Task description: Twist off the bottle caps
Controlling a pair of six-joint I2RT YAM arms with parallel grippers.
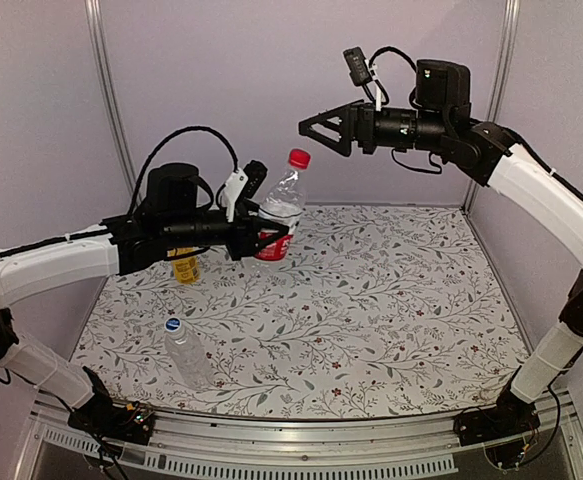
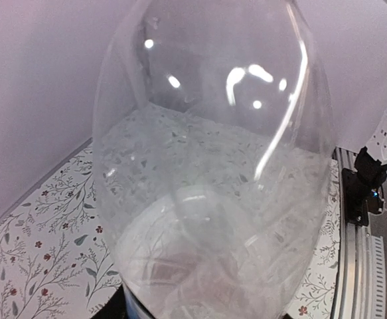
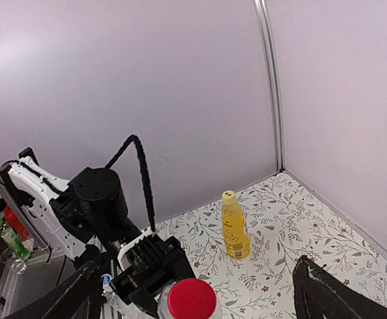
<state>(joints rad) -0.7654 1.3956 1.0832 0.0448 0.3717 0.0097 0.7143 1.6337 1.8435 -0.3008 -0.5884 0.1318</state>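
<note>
My left gripper (image 1: pixel 271 238) is shut on the clear bottle with the red label (image 1: pixel 283 200) and holds it upright at the label. That bottle (image 2: pixel 213 166) fills the left wrist view and hides the fingers. Its red cap (image 1: pixel 299 158) is on the neck. My right gripper (image 1: pixel 309 126) is open, just above and right of the cap and apart from it. In the right wrist view the red cap (image 3: pixel 191 299) sits low between the spread fingers (image 3: pixel 326 292). The yellow-orange bottle (image 3: pixel 235 232) with its yellow cap (image 3: pixel 228 197) stands behind. The clear unlabelled bottle (image 1: pixel 188 355) with its blue cap (image 1: pixel 173 324) stands front left.
The yellow-orange bottle (image 1: pixel 185 266) stands partly hidden behind my left arm (image 1: pixel 61 262). Purple walls close the back and sides. The flowered table cover (image 1: pixel 391 300) ends at a metal rail (image 1: pixel 291 435) at the near edge.
</note>
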